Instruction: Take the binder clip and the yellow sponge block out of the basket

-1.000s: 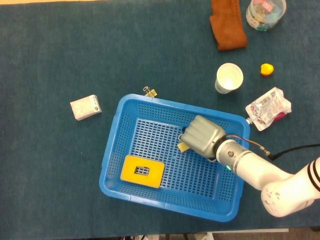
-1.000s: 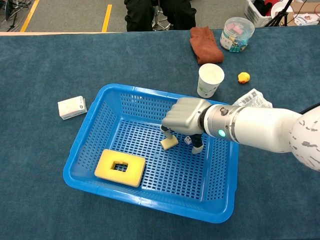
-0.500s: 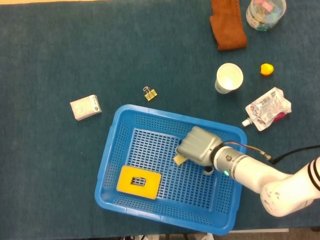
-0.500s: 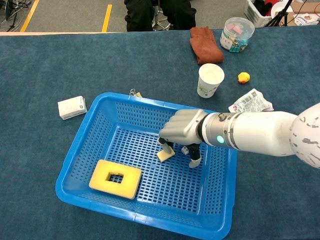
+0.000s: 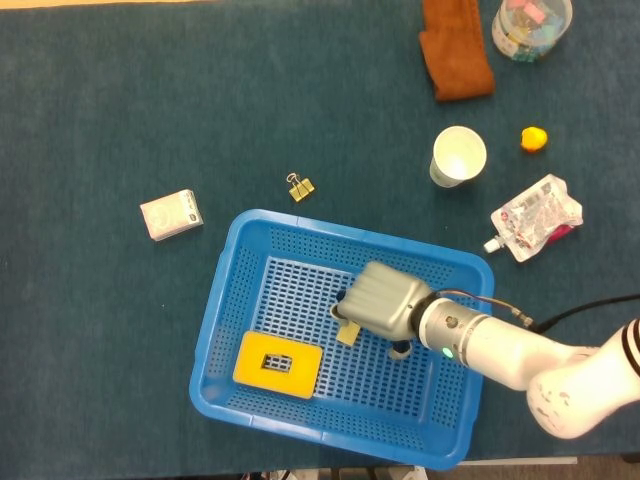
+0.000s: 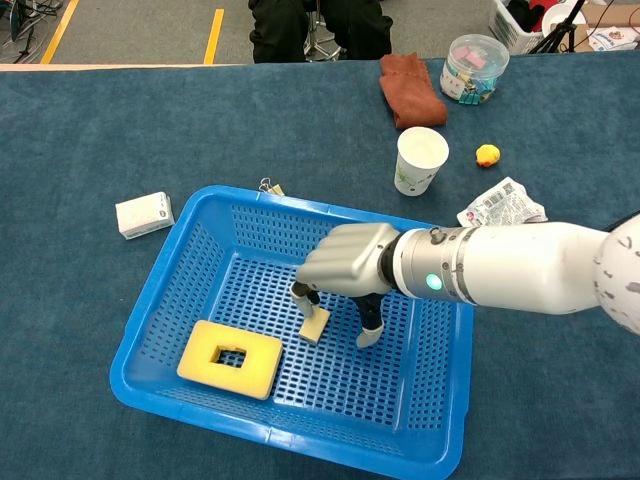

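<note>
**Inspector A:** Where do the task's items stand?

**Inspector B:** The binder clip (image 5: 299,187) lies on the blue surface (image 5: 120,100), outside the blue basket (image 5: 232,262), just above its upper-left rim in the head view. I judge that half of the task done. The yellow sponge block (image 5: 279,366) with the rectangular hole lies flat on the basket floor, lower left of the frame, not yet removed.

**Inspector A:** And the hands?

**Inspector B:** Only the right hand (image 6: 345,265) shows; the left appears in neither view. The right hand sits inside the basket, right of centre, palm down, fingers (image 6: 368,330) curled downward. A small pale yellow piece (image 6: 314,324) shows under the hand, at the fingertips. It is merely touched, not pinched.

**Inspector A:** Step in hand?

**Inspector B:** By my judgement, getting a grip on the small pale piece. The hand stands near the sponge block, to its right, but apart from it.

**Inspector A:** What does the next move call for?

**Inspector B:** Stay over the small pale piece, fingers set around it, a closing grip, then a lift clear of the basket wall. The piece is small, so a light grip should serve.

**Inspector A:** Other items?

**Inspector B:** A white box (image 5: 171,214) at left, a paper cup (image 5: 458,156) and a foil pouch (image 5: 535,216) at upper right, all well apart.
</note>
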`<action>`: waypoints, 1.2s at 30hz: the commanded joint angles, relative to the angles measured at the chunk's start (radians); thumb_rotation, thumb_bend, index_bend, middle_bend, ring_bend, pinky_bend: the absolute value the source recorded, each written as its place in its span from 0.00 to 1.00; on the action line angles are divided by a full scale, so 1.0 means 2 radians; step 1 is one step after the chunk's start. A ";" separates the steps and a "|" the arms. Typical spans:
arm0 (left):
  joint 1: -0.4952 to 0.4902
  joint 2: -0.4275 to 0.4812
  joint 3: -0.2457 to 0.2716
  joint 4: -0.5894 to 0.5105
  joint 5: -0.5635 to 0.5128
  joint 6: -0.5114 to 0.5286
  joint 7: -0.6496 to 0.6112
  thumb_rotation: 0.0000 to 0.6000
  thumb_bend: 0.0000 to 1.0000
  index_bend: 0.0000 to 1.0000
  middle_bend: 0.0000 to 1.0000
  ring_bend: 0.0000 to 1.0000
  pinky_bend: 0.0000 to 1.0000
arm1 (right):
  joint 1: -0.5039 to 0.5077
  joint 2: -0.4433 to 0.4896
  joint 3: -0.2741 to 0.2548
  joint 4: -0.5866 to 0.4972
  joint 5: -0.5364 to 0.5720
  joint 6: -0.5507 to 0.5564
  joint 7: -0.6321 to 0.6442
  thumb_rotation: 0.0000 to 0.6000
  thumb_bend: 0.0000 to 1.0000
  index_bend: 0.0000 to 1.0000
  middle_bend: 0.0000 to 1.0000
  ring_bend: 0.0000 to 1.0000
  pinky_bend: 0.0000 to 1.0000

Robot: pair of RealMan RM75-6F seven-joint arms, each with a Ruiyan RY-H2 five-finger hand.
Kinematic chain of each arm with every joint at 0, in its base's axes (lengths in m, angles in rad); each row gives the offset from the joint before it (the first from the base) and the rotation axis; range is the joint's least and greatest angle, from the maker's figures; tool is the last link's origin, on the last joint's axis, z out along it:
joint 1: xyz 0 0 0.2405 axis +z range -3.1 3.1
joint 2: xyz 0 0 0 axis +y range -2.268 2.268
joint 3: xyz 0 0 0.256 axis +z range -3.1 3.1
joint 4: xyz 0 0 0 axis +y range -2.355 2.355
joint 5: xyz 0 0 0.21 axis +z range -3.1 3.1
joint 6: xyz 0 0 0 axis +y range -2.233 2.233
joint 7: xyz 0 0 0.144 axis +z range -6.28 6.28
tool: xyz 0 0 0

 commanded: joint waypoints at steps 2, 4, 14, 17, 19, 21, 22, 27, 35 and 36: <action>0.001 0.000 0.000 0.000 0.001 0.001 -0.001 1.00 0.17 0.28 0.20 0.13 0.12 | -0.026 -0.017 -0.016 0.017 -0.080 0.056 -0.023 1.00 0.16 0.32 0.32 0.52 0.65; 0.001 0.000 0.000 -0.001 0.003 0.002 -0.001 1.00 0.17 0.28 0.20 0.13 0.12 | -0.038 -0.026 -0.021 0.028 -0.110 0.069 -0.027 1.00 0.16 0.34 0.32 0.48 0.64; 0.004 0.003 0.001 -0.003 0.000 0.005 0.001 1.00 0.17 0.28 0.20 0.13 0.12 | -0.069 -0.047 -0.032 0.057 -0.186 0.070 -0.038 1.00 0.15 0.44 0.33 0.41 0.60; 0.003 0.003 0.000 -0.004 -0.001 0.004 0.002 1.00 0.17 0.28 0.20 0.13 0.12 | -0.074 -0.050 -0.034 0.061 -0.197 0.069 -0.051 1.00 0.15 0.44 0.33 0.39 0.56; 0.002 0.002 -0.001 -0.005 0.000 0.004 0.002 1.00 0.17 0.28 0.20 0.13 0.12 | -0.078 -0.052 -0.033 0.063 -0.203 0.068 -0.055 1.00 0.14 0.44 0.33 0.38 0.54; 0.001 0.003 0.000 -0.006 0.000 0.001 -0.002 1.00 0.17 0.28 0.20 0.13 0.12 | -0.082 -0.056 -0.033 0.068 -0.208 0.068 -0.060 1.00 0.14 0.44 0.33 0.36 0.51; 0.001 0.003 0.000 -0.007 0.000 -0.001 -0.003 1.00 0.17 0.28 0.20 0.13 0.12 | -0.083 -0.057 -0.033 0.069 -0.208 0.066 -0.062 1.00 0.13 0.44 0.33 0.36 0.51; -0.001 0.004 -0.001 -0.007 0.000 -0.003 -0.004 1.00 0.17 0.28 0.20 0.13 0.12 | -0.091 -0.071 -0.028 0.083 -0.212 0.062 -0.071 1.00 0.11 0.44 0.33 0.35 0.50; 0.000 0.006 0.000 -0.006 -0.003 -0.002 -0.005 1.00 0.17 0.28 0.20 0.13 0.12 | -0.100 -0.091 -0.017 0.107 -0.212 0.056 -0.085 1.00 0.11 0.44 0.33 0.35 0.50; 0.001 0.006 0.000 -0.006 -0.003 -0.001 -0.006 1.00 0.17 0.28 0.20 0.13 0.12 | -0.100 -0.093 -0.015 0.110 -0.213 0.056 -0.088 1.00 0.11 0.44 0.33 0.35 0.50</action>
